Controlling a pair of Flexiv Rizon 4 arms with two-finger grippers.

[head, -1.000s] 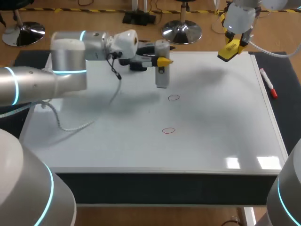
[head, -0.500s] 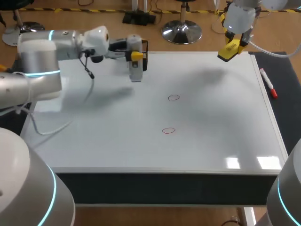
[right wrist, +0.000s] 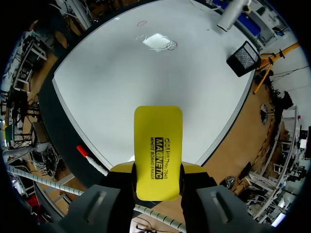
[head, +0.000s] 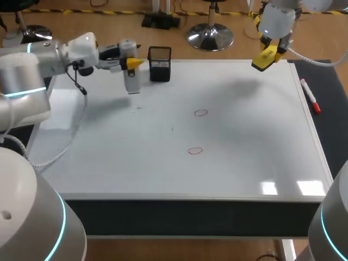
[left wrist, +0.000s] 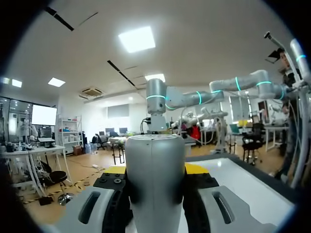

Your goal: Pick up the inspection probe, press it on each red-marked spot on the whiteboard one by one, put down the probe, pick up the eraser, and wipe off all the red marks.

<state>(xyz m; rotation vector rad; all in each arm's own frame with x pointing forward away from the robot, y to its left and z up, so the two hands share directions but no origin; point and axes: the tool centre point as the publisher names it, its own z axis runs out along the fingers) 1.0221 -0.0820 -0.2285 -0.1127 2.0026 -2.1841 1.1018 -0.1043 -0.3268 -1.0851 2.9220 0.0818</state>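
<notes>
My left gripper [head: 132, 63] is shut on the grey cylindrical probe [head: 129, 79], which hangs upright over the whiteboard's [head: 244, 141] far left corner, just left of a black mesh holder [head: 159, 64]. In the left wrist view the probe [left wrist: 155, 179] fills the gap between the yellow-tipped fingers [left wrist: 195, 168]. Two red ring marks [head: 201, 113] [head: 195, 150] lie near the board's middle. My right gripper [head: 270, 53] hangs above the far right corner, shut on the yellow eraser [head: 265, 58]. From the right wrist the eraser [right wrist: 158, 150] sticks out ahead over the whiteboard [right wrist: 146, 82], with the marks [right wrist: 171, 45] far off.
A red-and-white marker [head: 310, 96] lies on the dark mat just off the board's right edge, also visible beside the right gripper [right wrist: 92, 158]. The black mesh holder [right wrist: 245, 58] stands at the board's far edge.
My left arm has swung left with the probe, from above the board's middle, past the black holder, to the far left corner. The right arm and eraser have stayed put.
</notes>
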